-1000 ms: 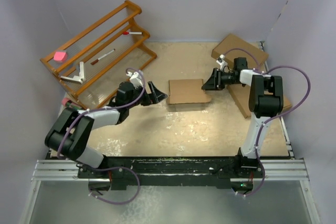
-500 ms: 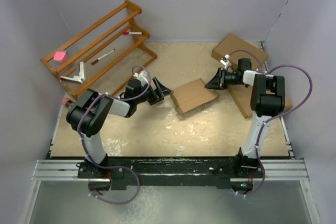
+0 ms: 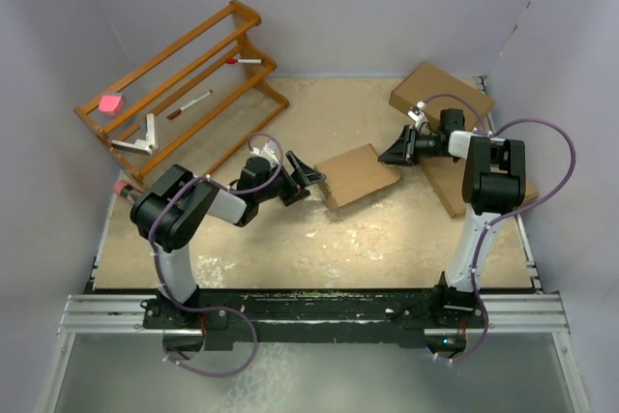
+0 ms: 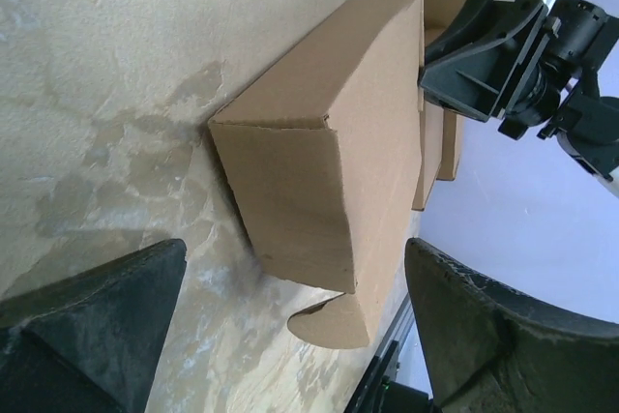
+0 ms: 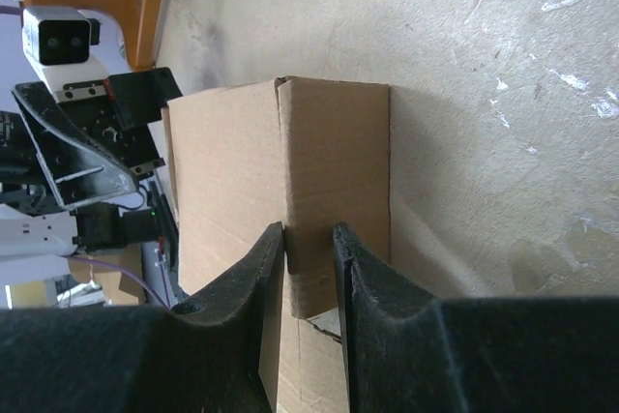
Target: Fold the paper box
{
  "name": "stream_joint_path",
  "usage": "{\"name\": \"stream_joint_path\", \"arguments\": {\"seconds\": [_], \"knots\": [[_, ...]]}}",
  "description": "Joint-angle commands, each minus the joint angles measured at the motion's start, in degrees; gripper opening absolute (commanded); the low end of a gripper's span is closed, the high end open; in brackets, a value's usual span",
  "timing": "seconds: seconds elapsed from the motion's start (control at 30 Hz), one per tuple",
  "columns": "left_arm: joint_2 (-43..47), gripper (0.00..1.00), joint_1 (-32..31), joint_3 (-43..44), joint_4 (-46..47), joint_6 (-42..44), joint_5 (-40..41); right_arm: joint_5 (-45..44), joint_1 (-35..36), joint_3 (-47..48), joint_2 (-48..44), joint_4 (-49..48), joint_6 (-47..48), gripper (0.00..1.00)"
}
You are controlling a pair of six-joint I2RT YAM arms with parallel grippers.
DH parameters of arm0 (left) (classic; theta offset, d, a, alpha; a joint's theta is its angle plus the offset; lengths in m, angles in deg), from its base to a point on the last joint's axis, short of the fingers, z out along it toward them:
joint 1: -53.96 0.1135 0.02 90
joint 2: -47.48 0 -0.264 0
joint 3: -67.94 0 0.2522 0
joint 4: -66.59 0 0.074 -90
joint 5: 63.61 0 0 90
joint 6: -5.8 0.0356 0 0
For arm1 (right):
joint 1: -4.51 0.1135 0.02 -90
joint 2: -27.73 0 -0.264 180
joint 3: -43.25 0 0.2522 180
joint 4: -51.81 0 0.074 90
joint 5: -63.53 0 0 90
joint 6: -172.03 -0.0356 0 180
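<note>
The paper box [image 3: 358,176] lies folded up as a closed brown cardboard block, skewed on the table mid-scene. In the left wrist view the paper box [image 4: 319,152] shows one end and a rounded flap sticking out beneath it. My left gripper [image 3: 311,179] stands wide open just short of that end, and nothing sits between the jaws of the left gripper [image 4: 300,336]. My right gripper [image 3: 387,155] is at the box's far right corner. In the right wrist view the right gripper [image 5: 309,239] has narrowed jaws in front of the end face of the box [image 5: 334,142], which is wider than the gap.
A wooden rack [image 3: 184,84] with markers and a pink object [image 3: 111,103] stands at the back left. A larger brown box [image 3: 440,94] sits at the back right. Flat brown boxes [image 3: 447,189] lie under the right arm. Purple walls close in the table.
The paper box has swung from square to skewed, its right end now farther back. My left gripper moved right, up to its left end. The right jaws have narrowed.
</note>
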Motion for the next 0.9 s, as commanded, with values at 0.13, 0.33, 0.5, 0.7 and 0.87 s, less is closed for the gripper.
{"name": "stream_joint_path", "arguments": {"seconds": [0.13,0.33,0.5,0.7,0.87], "knots": [[-0.7,0.98,-2.0,-1.4,8.4,-5.6,6.2,-3.1,-0.9,-1.0,1.2,-0.5,0.4,0.26],[-2.9,0.98,-3.4,-0.1,10.6,-7.9,7.5,-3.1,-1.0,-1.1,1.5,-0.4,0.3,0.26],[-5.4,0.97,-4.6,0.4,14.0,-10.5,9.8,-3.3,-1.1,-1.1,1.7,-0.2,0.3,0.26],[-8.1,0.93,-5.4,3.3,14.8,-12.1,10.9,-3.5,-1.2,-1.0,1.9,0.0,0.4,0.26],[-9.1,0.74,-5.8,5.0,15.1,-13.0,12.0,-3.3,-1.2,-1.0,1.9,0.1,0.5,0.26]]}}
